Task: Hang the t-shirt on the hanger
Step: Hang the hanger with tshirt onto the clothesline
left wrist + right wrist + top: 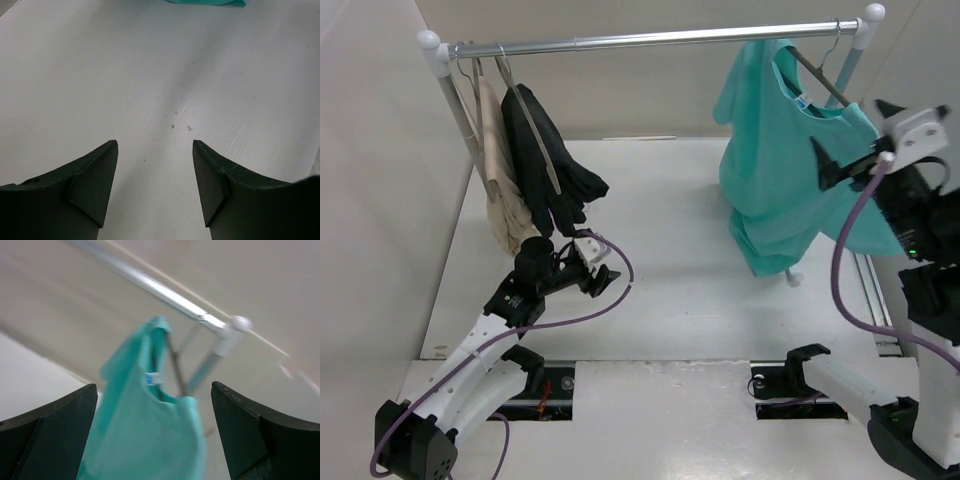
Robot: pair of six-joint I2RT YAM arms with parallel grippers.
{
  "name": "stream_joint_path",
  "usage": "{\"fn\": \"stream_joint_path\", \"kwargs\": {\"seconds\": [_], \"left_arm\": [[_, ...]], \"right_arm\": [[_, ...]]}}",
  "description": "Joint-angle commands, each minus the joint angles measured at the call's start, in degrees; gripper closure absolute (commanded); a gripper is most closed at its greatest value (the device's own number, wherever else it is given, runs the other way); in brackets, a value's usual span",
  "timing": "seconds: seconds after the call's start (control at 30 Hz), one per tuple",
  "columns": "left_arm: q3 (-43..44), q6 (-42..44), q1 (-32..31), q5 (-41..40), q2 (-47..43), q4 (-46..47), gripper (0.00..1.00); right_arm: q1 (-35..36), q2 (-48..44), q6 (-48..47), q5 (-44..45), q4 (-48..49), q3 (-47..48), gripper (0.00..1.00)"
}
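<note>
Your right pincer (154, 387) is spread wide and grips nothing, just beside the teal t-shirt (775, 150). The shirt hangs bunched on the grey hanger (817, 78), hooked at the right end of the rail (650, 38), one hanger arm bare in the neck opening. Your left pincer (155, 142) is spread, empty, over the desk (670, 290), near the black garment (545, 160).
</note>
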Motion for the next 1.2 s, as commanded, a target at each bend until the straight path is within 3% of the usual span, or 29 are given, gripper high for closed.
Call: {"fn": "stream_joint_path", "kwargs": {"seconds": [0.0, 0.07, 0.17, 0.3, 0.43, 0.73, 1.17], "left_arm": [[-0.84, 0.95, 0.05, -2.36, -0.11, 0.31, 0.42], [-1.63, 0.95, 1.45, -2.37, -0.64, -0.31, 0.42], [-3.22, 0.95, 3.56, -2.89, -1.78, -0.05, 0.42], [-3.84, 0.95, 4.88, -3.6, -1.78, 1.27, 0.42], [-5.06, 1.48, 6.98, -3.6, -1.78, 2.58, 0.42], [-6.83, 1.56, 9.89, -3.6, -2.31, 4.97, 0.4], [-7.35, 1.56, 11.04, -4.12, -2.84, 5.49, 0.4]], "right_arm": [[4.35, 2.26, -2.3, -13.66, 2.47, -11.91, 0.0], [7.07, 3.48, -2.3, -14.29, 0.55, -17.73, 0.0], [10.77, 4.19, 2.34, -14.98, 1.67, -33.78, 0.0], [10.77, 3.49, 8.76, -17.37, 10.52, -47.44, 0.0], [8.24, 2.78, 13.42, -13.86, 13.11, -60.44, 0.0], [2.69, 2.79, 16.51, -16.06, 17.24, -72.69, 0.0], [1.02, 1.64, 16.51, -14.99, 18.03, -72.44, 0.0]]}}
